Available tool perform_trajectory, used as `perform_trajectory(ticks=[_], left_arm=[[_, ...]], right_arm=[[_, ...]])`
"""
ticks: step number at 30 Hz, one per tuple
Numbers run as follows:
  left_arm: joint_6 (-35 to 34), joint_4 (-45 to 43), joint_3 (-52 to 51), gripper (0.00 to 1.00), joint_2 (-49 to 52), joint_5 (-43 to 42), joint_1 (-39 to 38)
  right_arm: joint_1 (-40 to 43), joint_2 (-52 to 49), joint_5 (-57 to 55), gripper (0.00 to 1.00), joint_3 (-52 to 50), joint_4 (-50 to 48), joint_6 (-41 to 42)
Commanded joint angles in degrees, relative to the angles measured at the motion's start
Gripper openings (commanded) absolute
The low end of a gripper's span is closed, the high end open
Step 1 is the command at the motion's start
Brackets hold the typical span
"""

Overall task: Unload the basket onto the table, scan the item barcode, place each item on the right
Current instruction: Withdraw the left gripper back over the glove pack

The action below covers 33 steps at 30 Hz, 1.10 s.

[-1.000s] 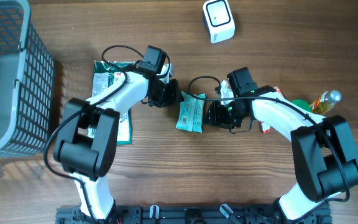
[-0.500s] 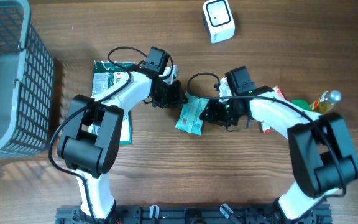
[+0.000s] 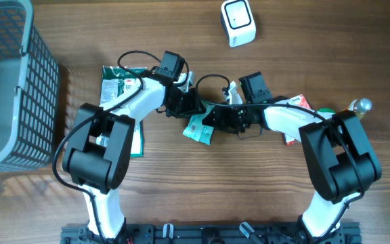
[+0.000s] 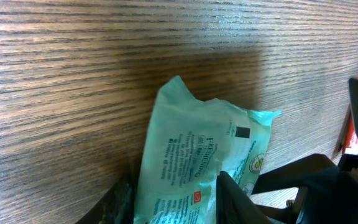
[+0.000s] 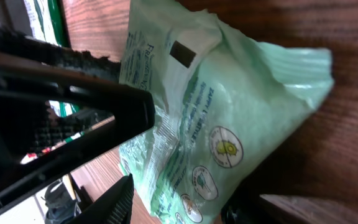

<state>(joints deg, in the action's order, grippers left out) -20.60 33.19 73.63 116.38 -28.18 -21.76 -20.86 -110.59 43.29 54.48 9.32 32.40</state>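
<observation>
At the far left a basket [image 3: 5,88] is not being used, and green packets [image 3: 117,85] are being covered in part by the left arm on the counter [image 3: 181,196]. The left claw [image 3: 188,107] is being held narrowly parted, and the pouch [image 3: 198,129] is being pinched between its fingers [image 4: 234,200]. This grip is apparently being used to tilt the pouch up from the wood so that its printed face can be shown. The pouch is being held near the middle of the counter, between the two claws. The right claw [image 3: 213,118] is being set about the pouch's other end, its jaws standing either side of the film. Whether they are pressing it cannot be told. A handover or shared regrip is probably being worked. The scanner [image 3: 237,22] is being stood at the far edge, well apart from the pouch, so the barcode is likely being readied for carrying there. A red packet [image 3: 288,139] and a bottle [image 3: 357,106] are being held in reserve at the right.
</observation>
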Motion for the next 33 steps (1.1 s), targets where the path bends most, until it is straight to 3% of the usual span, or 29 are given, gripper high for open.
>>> perform_trajectory(ticks=[1,4,12,14,17,19,22,23,24,25,33], left_arm=[[0.9,0.7,-0.5,0.3,2.6,2.3,-0.7],[0.9,0.7,-0.5,0.31,2.6,2.3,-1.0],[0.9,0.7,-0.5,0.31,2.6,4.2,-1.0],[0.8,1.0,-0.5,0.31,2.5,4.2,-1.0],[0.7,1.1,0.0,0.42,-1.0,5.4,0.7],[0.7,1.1,2.0,0.42,-5.2,6.2,3.5],[0.7,0.6,3.9,0.43,-12.4,17.0,9.5],[0.7,0.7,3.9,0.51,-13.4,21.2,10.9],[0.7,0.9,3.9,0.68,-14.2,25.9,12.7],[0.7,1.5,3.9,1.0,-14.2,28.1,14.2],[0.7,3.1,3.9,1.0,-14.1,28.1,17.3]], right_arm=[[0.2,-1.7,-1.7,0.45,-0.9,-3.1,4.1],[0.1,-1.7,-1.8,0.38,-1.0,-4.1,3.5],[0.1,-1.7,-1.8,0.04,-1.0,-4.3,2.0],[0.1,-1.7,-3.4,0.04,-1.0,-4.2,1.8],[0.1,-1.7,-7.3,0.04,-1.0,-3.6,1.6],[0.1,-1.7,-7.5,0.04,-1.0,-3.3,0.5],[0.1,-1.7,-7.5,0.04,-1.0,-3.0,0.6],[0.1,-1.7,-7.5,0.04,-1.0,-2.7,0.6],[0.1,-1.7,-7.5,0.04,-1.0,-2.6,0.6],[0.1,-1.7,-7.5,0.04,-1.0,-2.6,0.6],[0.2,-1.7,-9.0,0.04,-1.0,-2.4,0.7]])
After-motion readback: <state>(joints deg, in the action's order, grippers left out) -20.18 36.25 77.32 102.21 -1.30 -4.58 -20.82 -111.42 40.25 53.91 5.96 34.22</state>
